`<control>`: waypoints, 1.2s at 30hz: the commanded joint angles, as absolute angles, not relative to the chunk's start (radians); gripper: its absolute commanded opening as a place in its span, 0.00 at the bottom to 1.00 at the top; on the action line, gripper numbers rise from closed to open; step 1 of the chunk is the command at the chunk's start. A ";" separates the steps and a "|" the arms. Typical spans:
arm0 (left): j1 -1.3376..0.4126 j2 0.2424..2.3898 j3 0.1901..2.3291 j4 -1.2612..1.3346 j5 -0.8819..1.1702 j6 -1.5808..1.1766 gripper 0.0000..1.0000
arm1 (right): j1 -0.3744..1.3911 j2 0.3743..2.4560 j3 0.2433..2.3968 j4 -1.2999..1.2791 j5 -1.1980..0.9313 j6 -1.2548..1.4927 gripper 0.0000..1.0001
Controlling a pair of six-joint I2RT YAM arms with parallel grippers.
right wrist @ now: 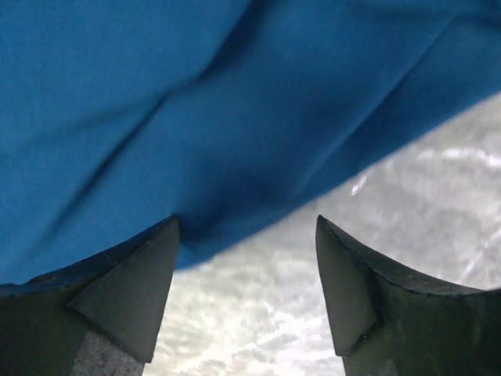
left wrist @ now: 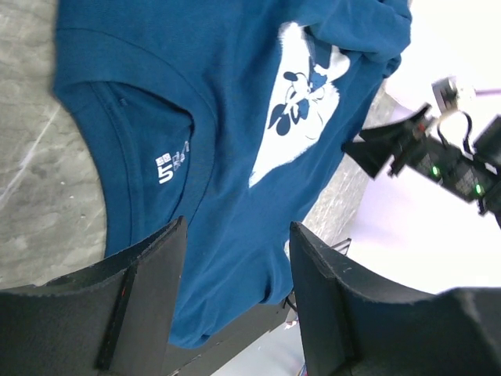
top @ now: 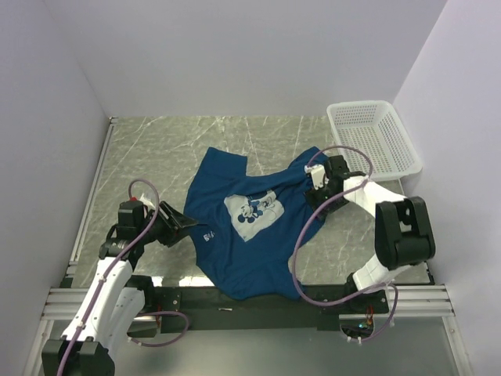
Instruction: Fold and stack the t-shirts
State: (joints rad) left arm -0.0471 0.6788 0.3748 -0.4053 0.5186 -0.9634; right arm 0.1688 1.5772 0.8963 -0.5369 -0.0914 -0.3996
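A blue t-shirt (top: 243, 223) with a white cartoon print lies spread and rumpled on the marble table, its bottom part hanging over the near edge. My left gripper (top: 188, 223) is open at the shirt's collar side; the left wrist view shows the collar (left wrist: 129, 141) and print (left wrist: 301, 102) beyond its open fingers (left wrist: 149, 290). My right gripper (top: 313, 176) is open at the shirt's right edge; the right wrist view shows the blue hem (right wrist: 235, 157) just ahead of its open fingertips (right wrist: 141, 290), with bare table between them.
A white plastic basket (top: 374, 137) stands at the back right corner. White walls close in the table on the left, back and right. A black rail (top: 258, 301) runs along the near edge under the shirt's overhang.
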 commanded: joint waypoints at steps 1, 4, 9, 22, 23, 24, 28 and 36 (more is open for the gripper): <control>-0.052 0.649 0.394 -0.388 0.537 -0.965 0.60 | 0.166 1.647 0.995 -0.474 -0.074 -0.305 0.76; -0.052 0.646 0.397 -0.391 0.538 -0.962 0.60 | 0.161 1.695 1.014 -0.485 -0.069 -0.288 0.70; -0.052 0.650 0.400 -0.391 0.546 -0.954 0.60 | 0.160 1.659 0.991 -0.569 -0.005 -0.339 0.23; -0.054 0.672 0.394 -0.345 0.563 -0.953 0.60 | 0.156 0.910 0.680 -1.115 0.003 -0.791 0.22; -0.054 0.676 0.397 -0.342 0.564 -0.953 0.60 | 0.155 0.847 0.687 -1.133 0.006 -0.795 0.40; -0.054 0.686 0.399 -0.339 0.563 -0.950 0.60 | 0.152 0.819 0.718 -1.152 0.006 -0.804 0.48; -0.055 0.707 0.413 -0.336 0.560 -0.942 0.60 | 0.127 0.767 0.822 -1.103 -0.052 -0.752 0.81; -0.109 0.819 0.387 -0.262 0.506 -0.989 0.61 | 0.060 1.171 0.854 -0.816 -0.280 -0.564 0.82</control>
State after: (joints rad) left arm -0.0746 0.7647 0.3759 -0.3374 0.5316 -0.9672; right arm 0.0776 1.0107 0.8299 -0.9447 -0.1272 -0.6334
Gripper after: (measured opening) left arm 0.604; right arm 0.827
